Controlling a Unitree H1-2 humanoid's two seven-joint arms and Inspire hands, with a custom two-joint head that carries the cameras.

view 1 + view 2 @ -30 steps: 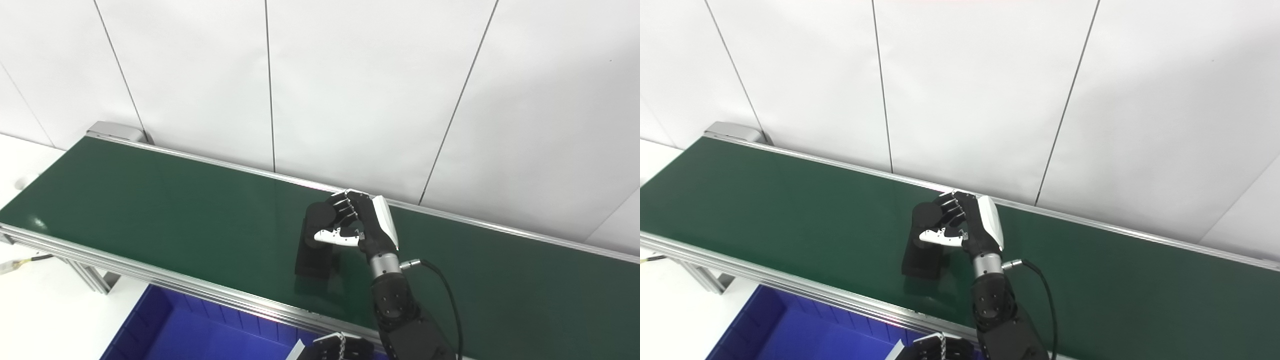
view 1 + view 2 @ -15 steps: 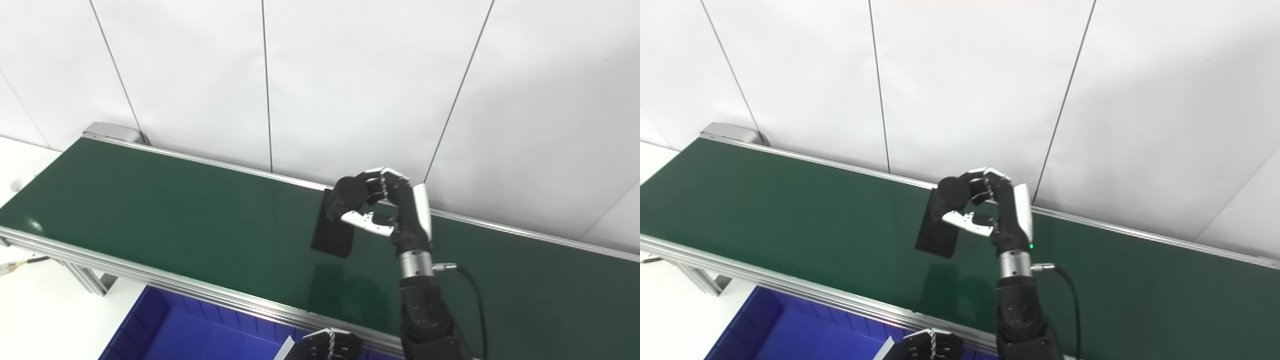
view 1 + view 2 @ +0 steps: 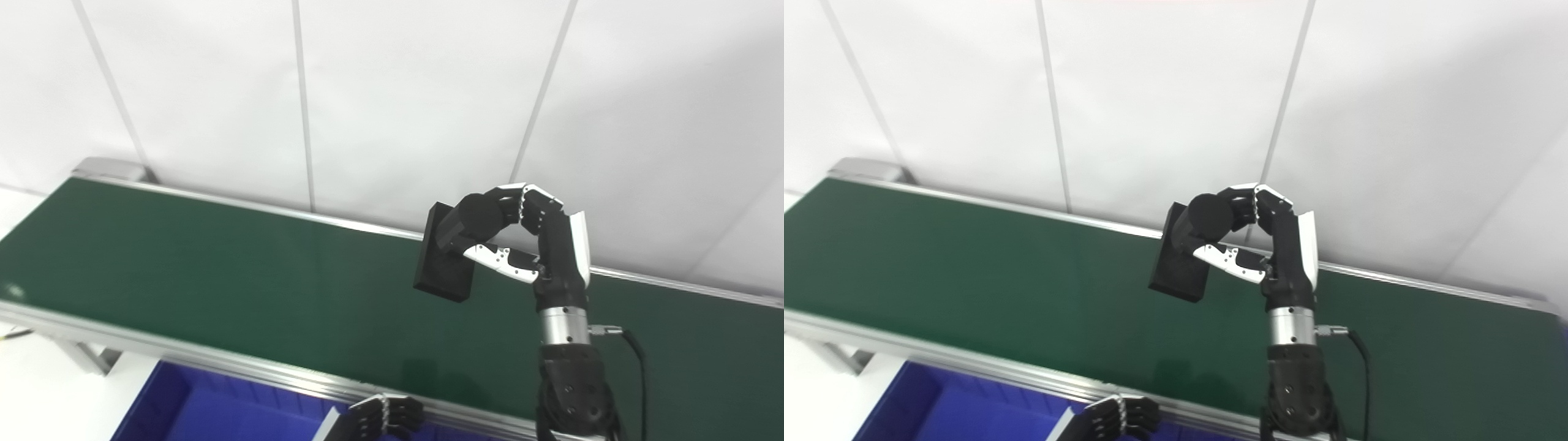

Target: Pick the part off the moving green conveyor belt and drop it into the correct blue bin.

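The right hand [image 3: 539, 245] grips a black part [image 3: 447, 257] between fingers and thumb, held above the green belt [image 3: 214, 275]. The left hand [image 3: 383, 416], low by the blue bin [image 3: 202, 410], curls loosely; holding nothing, as far as shows. The part hangs tilted from one end, so it could slip during the carry.

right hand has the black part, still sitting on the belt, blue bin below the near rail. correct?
Not quite. The right hand does hold the black part, but the left eye view shows it lifted clear of the belt, not resting on it. The blue bin is below the near rail.
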